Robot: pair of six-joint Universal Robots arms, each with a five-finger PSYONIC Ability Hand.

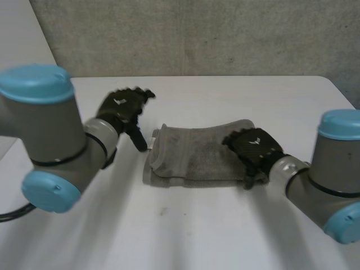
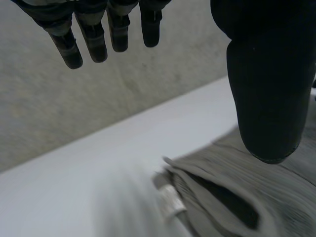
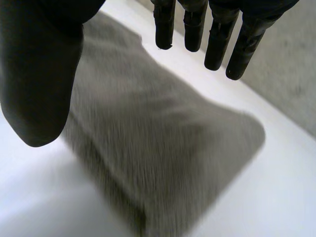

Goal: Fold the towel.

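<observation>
A grey towel (image 1: 197, 157) lies folded into a thick strip in the middle of the white table (image 1: 225, 95). My left hand (image 1: 121, 112) hovers open just off the towel's left end, holding nothing. In the left wrist view its straight fingers (image 2: 94, 37) and thumb (image 2: 269, 79) hang above that end of the towel (image 2: 276, 197), where a small white label (image 2: 170, 202) sticks out. My right hand (image 1: 253, 149) is open over the towel's right end. In the right wrist view its fingers (image 3: 217, 34) and thumb (image 3: 42, 74) spread above the towel (image 3: 158, 153) without gripping it.
A grey wall (image 1: 197, 34) stands behind the table's far edge. Bare table lies in front of the towel and along both sides. My two arms come in from the near left and near right.
</observation>
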